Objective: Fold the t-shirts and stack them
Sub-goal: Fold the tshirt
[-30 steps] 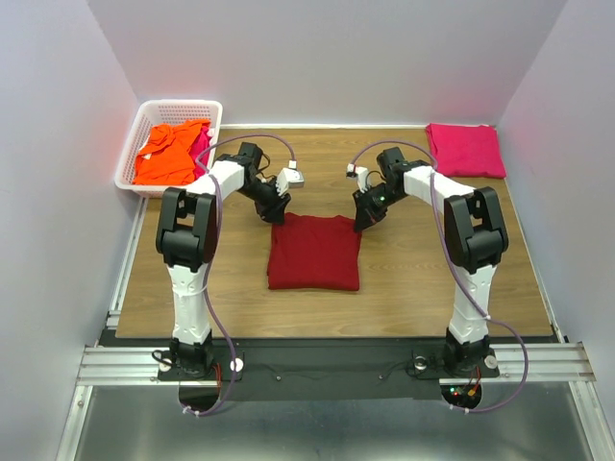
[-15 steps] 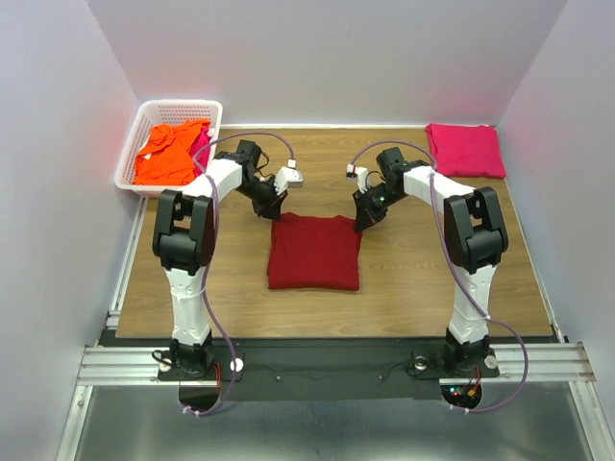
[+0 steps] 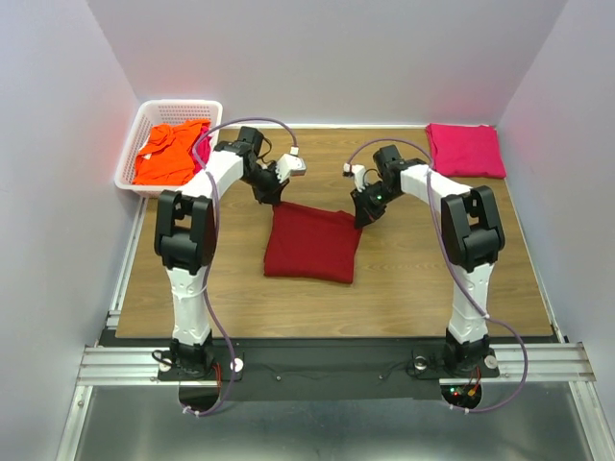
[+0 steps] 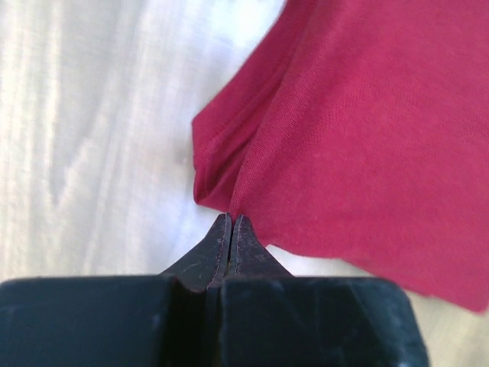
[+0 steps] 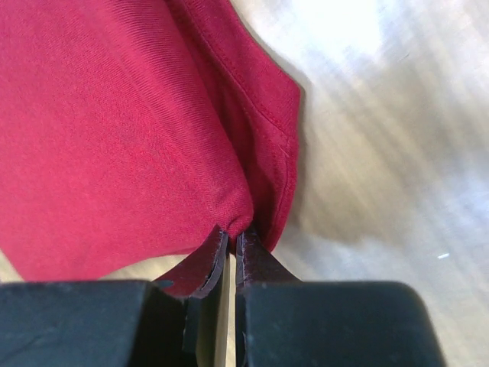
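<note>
Pinching the far corners of the folded dark red t-shirt [image 3: 309,248] in the middle of the table [image 3: 413,288], the left gripper [image 4: 231,223] and right gripper [image 5: 231,234] are both clamped tight on thin hems, so uneven pulling could slip one corner free and undo the fold.

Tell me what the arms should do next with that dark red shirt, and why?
Probably lift it, both arms together. The left fingers and right fingers are each shut on a far corner of the folded dark red shirt, and a folded pink shirt lies far right, likely the stack.
</note>
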{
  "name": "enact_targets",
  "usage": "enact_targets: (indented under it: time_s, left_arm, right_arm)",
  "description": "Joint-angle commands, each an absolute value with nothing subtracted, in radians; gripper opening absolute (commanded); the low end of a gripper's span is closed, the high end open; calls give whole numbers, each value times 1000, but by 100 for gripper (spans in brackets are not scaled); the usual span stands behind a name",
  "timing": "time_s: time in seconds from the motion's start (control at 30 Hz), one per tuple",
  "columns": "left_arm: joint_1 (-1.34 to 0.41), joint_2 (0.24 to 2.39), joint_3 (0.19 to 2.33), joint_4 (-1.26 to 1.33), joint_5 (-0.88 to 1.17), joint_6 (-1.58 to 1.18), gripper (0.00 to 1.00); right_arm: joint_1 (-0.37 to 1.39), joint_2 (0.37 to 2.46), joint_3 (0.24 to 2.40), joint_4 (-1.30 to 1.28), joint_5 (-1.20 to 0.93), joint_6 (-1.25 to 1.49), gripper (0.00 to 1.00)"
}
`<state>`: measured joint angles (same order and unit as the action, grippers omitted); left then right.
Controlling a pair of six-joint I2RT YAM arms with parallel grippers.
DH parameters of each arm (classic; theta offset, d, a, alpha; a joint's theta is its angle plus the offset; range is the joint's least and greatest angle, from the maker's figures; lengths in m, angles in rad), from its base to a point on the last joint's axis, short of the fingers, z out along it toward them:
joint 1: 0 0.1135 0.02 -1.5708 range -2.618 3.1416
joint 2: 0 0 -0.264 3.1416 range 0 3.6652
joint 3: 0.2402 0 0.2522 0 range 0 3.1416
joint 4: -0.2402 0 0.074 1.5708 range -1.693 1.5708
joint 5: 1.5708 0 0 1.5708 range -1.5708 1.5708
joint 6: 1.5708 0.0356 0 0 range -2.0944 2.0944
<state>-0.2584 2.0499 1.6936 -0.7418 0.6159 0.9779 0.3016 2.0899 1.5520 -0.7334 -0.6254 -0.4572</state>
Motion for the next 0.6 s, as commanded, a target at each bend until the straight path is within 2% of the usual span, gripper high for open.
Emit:
enact_targets:
  time_s: [0.0, 0.17, 0.23, 0.3, 0.33, 0.4, 0.43, 0.47, 0.5, 0.57]
  left_arm:
    - [-248, 2121, 1770, -658, 561, 937, 0]
    - [-247, 2219, 1844, -608, 558, 888, 1]
    - [-245, 2247, 1896, -588, 552, 865, 4]
    - [-242, 2284, 1974, -609, 555, 848, 14]
    - [-232, 2292, 1997, -617, 564, 830, 25]
    - [-215, 2281, 2045, -626, 575, 804, 32]
    - [-193, 2270, 2058, -630, 603, 766, 39]
    - [-178, 2235, 2066, -632, 624, 744, 45]
    - [-169, 2212, 2068, -623, 670, 721, 52]
    - [-149, 2163, 2056, -611, 725, 643, 56]
  right_arm:
    - [299, 2131, 1620, -729, -546, -500, 1]
    - [298, 2198, 1699, -723, -488, -509, 2]
    - [295, 2227, 1724, -709, -443, -508, 4]
    - [291, 2247, 1774, -706, -420, -505, 9]
    - [285, 2252, 1792, -706, -404, -493, 17]
    - [279, 2241, 1834, -707, -393, -459, 27]
    - [270, 2220, 1845, -707, -388, -443, 40]
    - [267, 2204, 1859, -709, -388, -425, 47]
    - [262, 2189, 1874, -707, -388, -382, 57]
    - [253, 2149, 1885, -706, -428, -348, 71]
